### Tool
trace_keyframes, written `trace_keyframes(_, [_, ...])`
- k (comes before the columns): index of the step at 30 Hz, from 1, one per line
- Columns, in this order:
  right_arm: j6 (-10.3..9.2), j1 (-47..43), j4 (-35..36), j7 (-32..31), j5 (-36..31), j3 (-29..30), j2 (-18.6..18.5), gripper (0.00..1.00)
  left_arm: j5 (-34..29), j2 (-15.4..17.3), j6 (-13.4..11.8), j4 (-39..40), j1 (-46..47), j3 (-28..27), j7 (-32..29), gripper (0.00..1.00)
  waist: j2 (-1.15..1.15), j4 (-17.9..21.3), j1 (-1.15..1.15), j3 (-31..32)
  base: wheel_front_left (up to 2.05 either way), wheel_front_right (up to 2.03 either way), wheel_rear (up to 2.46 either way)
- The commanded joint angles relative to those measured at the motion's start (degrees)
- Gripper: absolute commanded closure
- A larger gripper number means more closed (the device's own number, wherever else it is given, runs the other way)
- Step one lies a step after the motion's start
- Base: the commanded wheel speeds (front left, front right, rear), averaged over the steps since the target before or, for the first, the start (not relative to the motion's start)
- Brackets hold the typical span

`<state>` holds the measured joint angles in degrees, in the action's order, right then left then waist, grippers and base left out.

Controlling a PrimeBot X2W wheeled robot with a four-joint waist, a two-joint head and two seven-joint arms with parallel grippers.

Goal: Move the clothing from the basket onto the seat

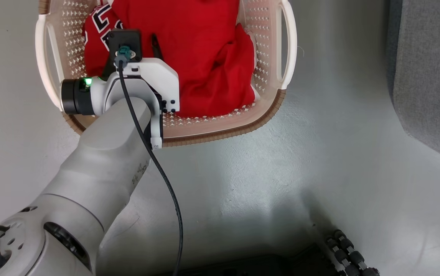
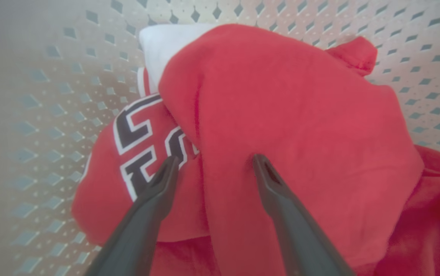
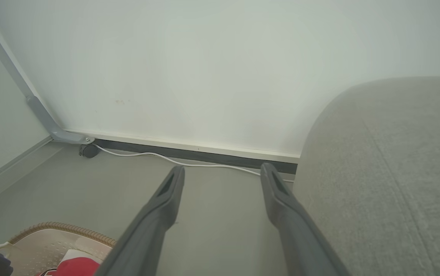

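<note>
The left gripper is spread wide, its tips against the red clothing heaped inside the basket. The right gripper, also spread and empty, hovers over the floor beside the basket, near the seat.

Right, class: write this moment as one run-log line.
left gripper: open, tips at clothing in basket | right gripper: open, empty, beside seat | stage: grasp not yet made

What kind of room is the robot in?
Probably a living room, or a room set up like one. A big grey sofa stands by a plain wall, and a laundry basket of red clothes sits on the smooth floor.
</note>
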<state>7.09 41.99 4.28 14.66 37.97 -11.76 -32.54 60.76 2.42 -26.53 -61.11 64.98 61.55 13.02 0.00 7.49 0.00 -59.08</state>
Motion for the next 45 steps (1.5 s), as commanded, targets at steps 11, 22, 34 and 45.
trace_keyframes(11, [0.4,-1.4,1.2,0.3,0.6,-0.2,-0.6,0.0,7.8,0.5,4.0,1.8,0.5,3.4,0.6,1.0,0.0,0.6,0.0,0.3,0.0,0.0,0.0])
trace_keyframes(22, [0.4,-3.7,-2.1,0.3,0.7,0.2,1.4,0.0,7.6,0.5,3.9,6.7,-2.7,2.8,1.9,1.0,0.0,-0.8,0.0,6.2,0.0,0.0,0.0])
trace_keyframes(34, [0.4,-9.9,-7.9,0.3,-0.4,0.6,4.8,0.0,-4.3,0.5,5.8,12.1,-12.2,-4.7,2.0,1.0,0.0,-2.6,0.0,18.8,0.0,0.0,0.0])
trace_keyframes(45, [0.4,-15.1,-13.9,0.3,-4.5,1.2,9.7,0.0,-12.8,0.5,8.5,16.4,-19.5,-11.4,2.0,1.0,0.0,-3.6,0.0,30.7,0.0,0.0,0.0])
